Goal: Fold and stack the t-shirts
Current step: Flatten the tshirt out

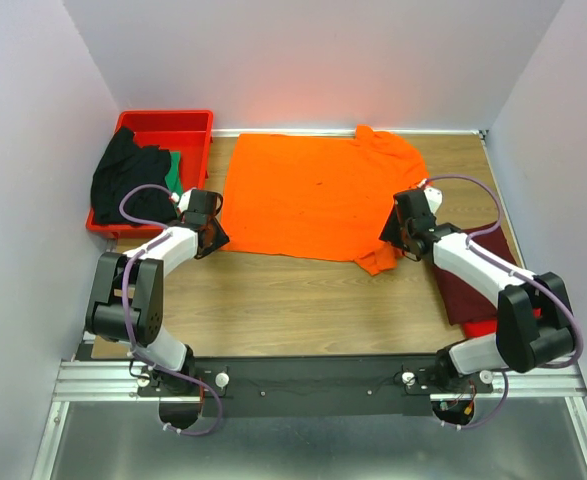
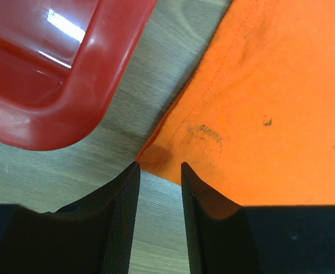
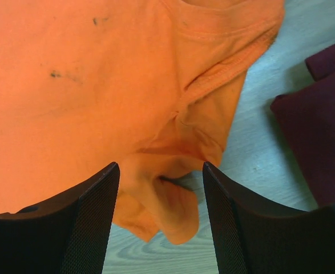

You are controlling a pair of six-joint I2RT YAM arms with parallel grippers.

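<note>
Four t-shirts are showing on and around the wooden tabletop (image 1: 303, 300). The orange t-shirt (image 1: 303, 195), the largest, is lying spread flat from the centre toward 12 o'clock, with one sleeve bunching at its 4 o'clock corner. The red tray (image 1: 188, 122) is sitting at 10 o'clock, near the orange t-shirt's left edge, with a strip of wood showing between them. The maroon t-shirt (image 1: 465, 302) is lying at 4 o'clock, partly under the right arm and apart from the orange sleeve. The black t-shirt (image 1: 123, 180) is slumping in a heap over the tray's 9 o'clock wall. The green t-shirt (image 1: 174, 172) is peeking out at the heap's 3 o'clock side, inside the tray. The left pincer (image 2: 160, 168) is hovering open and gripping nothing, its tips pointing at the orange t-shirt's 8 o'clock corner, with bare wood showing between the jaws. The right pincer (image 3: 161, 168) is standing wide open, straddling the crumpled sleeve without clamping it.
</note>
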